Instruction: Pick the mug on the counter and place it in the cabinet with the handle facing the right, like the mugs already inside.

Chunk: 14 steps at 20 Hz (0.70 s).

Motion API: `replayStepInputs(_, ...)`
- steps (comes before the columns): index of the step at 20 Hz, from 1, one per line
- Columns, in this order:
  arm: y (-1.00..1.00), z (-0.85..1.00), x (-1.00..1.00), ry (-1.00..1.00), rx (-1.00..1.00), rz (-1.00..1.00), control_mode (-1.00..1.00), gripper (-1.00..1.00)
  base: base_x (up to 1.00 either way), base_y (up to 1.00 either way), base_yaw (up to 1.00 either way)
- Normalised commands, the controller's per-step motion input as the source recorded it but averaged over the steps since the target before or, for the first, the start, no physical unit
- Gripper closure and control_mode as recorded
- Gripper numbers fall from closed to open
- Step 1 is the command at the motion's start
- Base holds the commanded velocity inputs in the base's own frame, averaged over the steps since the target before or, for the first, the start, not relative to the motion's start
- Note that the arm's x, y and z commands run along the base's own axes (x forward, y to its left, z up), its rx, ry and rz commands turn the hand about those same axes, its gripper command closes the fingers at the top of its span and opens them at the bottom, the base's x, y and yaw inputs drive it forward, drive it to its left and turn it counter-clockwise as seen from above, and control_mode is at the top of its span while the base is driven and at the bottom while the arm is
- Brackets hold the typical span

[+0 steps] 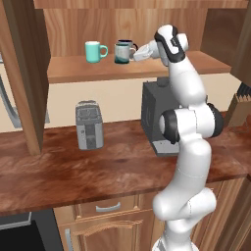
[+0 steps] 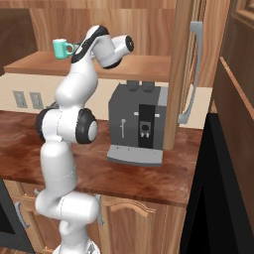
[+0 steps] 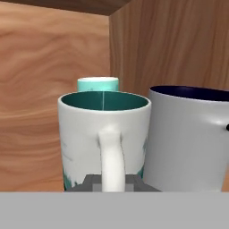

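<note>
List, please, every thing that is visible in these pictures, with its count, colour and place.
whitish mug with teal inside: 1, cabinet shelf, handle toward the camera
all-mint mug: 1, shelf, left
grey mug with dark inside: 1, close beside the whitish mug
wooden wall cabinet: 1, medium brown, above counter
silver toaster: 1, on counter
dark grey coffee machine: 1, on counter
dark reddish wooden counter: 1
white arm's tool: 1, at the whitish mug's handle

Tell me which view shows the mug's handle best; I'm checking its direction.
The hand view: the handle sits centred on the mug, pointing at the camera. In the left base view the mug is small, its handle toward the gripper. The right base view settles nothing.
</note>
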Motion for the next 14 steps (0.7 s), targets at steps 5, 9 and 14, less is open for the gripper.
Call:
replayStepInputs(5,0.0,-0.01,0.0,0.03,0.0,0.0,-1.0,1.0,0.0,0.0,0.0)
replayStepInputs(9,0.06,-0.06,-0.01,0.01,0.0,0.0,-1.0,1.0,0.0,0.0,0.0)
replayStepInputs(14,0.13,-0.12,0.0,0.0,0.0,0.01,-1.0,1.0,0.0,0.0,0.0)
